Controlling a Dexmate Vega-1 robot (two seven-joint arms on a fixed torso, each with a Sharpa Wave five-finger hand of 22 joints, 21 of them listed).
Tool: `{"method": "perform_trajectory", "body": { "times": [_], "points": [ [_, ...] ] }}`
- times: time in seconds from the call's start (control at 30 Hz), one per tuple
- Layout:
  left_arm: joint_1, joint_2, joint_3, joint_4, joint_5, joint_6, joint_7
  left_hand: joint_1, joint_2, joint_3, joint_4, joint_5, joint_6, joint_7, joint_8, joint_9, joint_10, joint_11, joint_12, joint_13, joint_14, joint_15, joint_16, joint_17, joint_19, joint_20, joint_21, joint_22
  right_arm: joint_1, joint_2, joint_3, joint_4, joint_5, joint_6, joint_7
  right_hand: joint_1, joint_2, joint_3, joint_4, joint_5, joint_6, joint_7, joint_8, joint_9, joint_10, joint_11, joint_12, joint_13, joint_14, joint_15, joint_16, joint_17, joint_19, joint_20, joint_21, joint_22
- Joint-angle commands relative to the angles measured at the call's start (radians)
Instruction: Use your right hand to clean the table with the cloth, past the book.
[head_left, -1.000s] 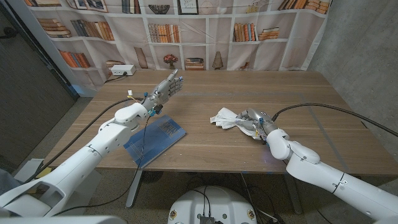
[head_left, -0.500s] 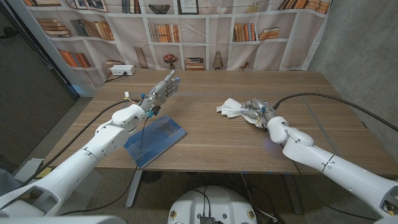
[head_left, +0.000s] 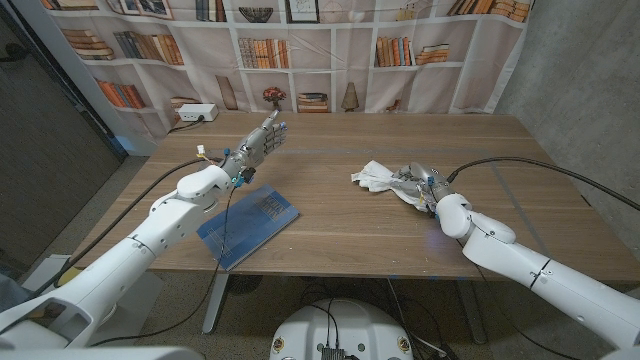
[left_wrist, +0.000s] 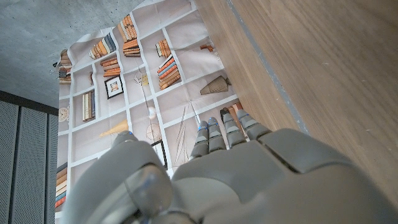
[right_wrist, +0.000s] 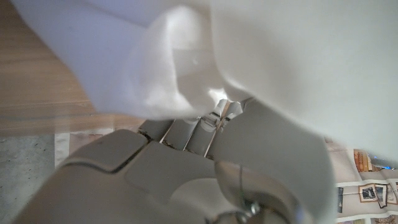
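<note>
Nearest the robot, a blue book (head_left: 248, 226) lies flat on the wooden table (head_left: 340, 225), thin and rectangular, turned at an angle with one corner close to the front edge. Its cover is matte blue with a small patch of paler print.

Farther in and to the right, the right hand (head_left: 417, 184) sits on the white cloth (head_left: 378, 177), which lies well apart from the book, toward the table's right half. The cloth is bunched under and around the fingers, and a crumpled part of it spreads out on the wood toward the table's middle. The hand grips the cloth: in the right wrist view the cloth (right_wrist: 261, 56) drapes over the grey fingers (right_wrist: 186, 134) in soft folds, smooth and thin, pale enough to let light through.

The left hand (head_left: 257, 146) is raised above the table beyond the book, holding nothing, its fingers straight and close together, pointing toward the far edge. In the left wrist view the left hand (left_wrist: 236, 174) shows smooth grey shells over plain brown wood grain.

A bookshelf-printed backdrop (head_left: 330, 50) hangs behind the table.
</note>
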Motion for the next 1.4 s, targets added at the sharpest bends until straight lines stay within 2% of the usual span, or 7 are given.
{"method": "perform_trajectory", "body": {
  "times": [0.03, 0.27, 0.47, 0.77, 1.2, 1.4],
  "points": [
    [-0.066, -0.033, 0.036, 0.069, 0.012, -0.006, -0.058, 0.004, 0.009, 0.002, -0.002, -0.006, 0.009, 0.003, -0.003, 0.001, 0.012, 0.001, -0.004, 0.003, 0.011, 0.0, 0.001, 0.003, 0.002, 0.01, 0.001, 0.003, -0.168, -0.048, 0.052, -0.17, 0.072, -0.029, -0.06, -0.002, 0.006, 0.005, 0.002, 0.008, -0.002, -0.001, 0.001, 0.004, 0.006, -0.002, 0.003, 0.003, 0.001, -0.037, 0.001, 0.003, -0.009, -0.133, 0.007, 0.002],
    [-0.098, -0.057, 0.048, 0.118, 0.018, -0.022, -0.084, 0.008, 0.015, 0.004, -0.003, -0.007, 0.011, 0.003, -0.003, 0.001, 0.013, 0.002, -0.004, 0.003, 0.013, 0.001, 0.001, 0.003, 0.003, 0.011, 0.001, 0.003, -0.2, -0.059, 0.034, -0.221, 0.06, -0.065, -0.068, -0.003, 0.007, 0.006, 0.002, 0.008, -0.004, 0.001, 0.001, 0.005, 0.003, 0.0, 0.002, 0.003, -0.002, -0.037, 0.0, 0.003, -0.012, -0.133, 0.008, 0.002],
    [-0.104, -0.057, 0.051, 0.121, 0.022, -0.02, -0.089, 0.011, 0.018, 0.005, -0.004, -0.008, 0.012, 0.003, -0.003, 0.001, 0.013, 0.001, -0.005, 0.003, 0.013, 0.0, 0.001, 0.003, 0.004, 0.01, 0.001, 0.003, -0.192, -0.057, 0.019, -0.219, 0.046, -0.076, -0.069, -0.002, 0.008, 0.008, 0.002, 0.009, -0.005, 0.001, 0.001, 0.005, 0.003, 0.002, 0.002, 0.003, -0.003, -0.038, 0.001, 0.004, -0.015, -0.133, 0.009, 0.001],
    [-0.068, -0.037, 0.039, 0.085, 0.014, -0.013, -0.073, 0.016, 0.023, 0.008, -0.005, -0.009, 0.013, 0.003, -0.004, 0.001, 0.014, 0.002, -0.005, 0.003, 0.014, 0.0, 0.0, 0.003, 0.005, 0.009, 0.002, 0.003, -0.147, -0.017, -0.005, -0.135, 0.02, -0.044, -0.09, -0.006, 0.004, 0.008, 0.001, 0.008, -0.006, 0.0, 0.001, 0.005, 0.003, 0.003, 0.002, 0.003, -0.009, -0.038, -0.001, 0.003, -0.028, -0.13, 0.006, -0.003],
    [-0.035, -0.026, 0.025, 0.046, 0.011, -0.018, -0.044, 0.022, 0.027, 0.009, -0.007, -0.011, 0.014, 0.004, -0.004, 0.001, 0.014, 0.002, -0.006, 0.003, 0.014, 0.001, 0.0, 0.003, 0.006, 0.011, 0.002, 0.003, -0.013, 0.016, -0.032, 0.02, -0.034, 0.0, -0.056, -0.007, 0.005, 0.01, 0.001, 0.008, -0.008, 0.001, 0.0, 0.006, -0.001, 0.002, 0.0, 0.003, -0.015, -0.04, -0.003, 0.003, -0.037, -0.129, 0.004, -0.004],
    [-0.013, -0.016, 0.016, 0.022, 0.009, -0.014, -0.023, 0.023, 0.029, 0.01, -0.007, -0.012, 0.014, 0.004, -0.005, 0.001, 0.014, 0.002, -0.006, 0.003, 0.015, 0.0, 0.0, 0.003, 0.006, 0.01, 0.002, 0.003, 0.028, 0.03, -0.015, 0.098, -0.02, 0.015, -0.052, -0.008, 0.006, 0.011, 0.002, 0.008, -0.009, 0.001, 0.0, 0.006, -0.002, 0.003, 0.0, 0.003, -0.017, -0.039, -0.003, 0.003, -0.039, -0.129, 0.005, -0.004]
  ]
}}
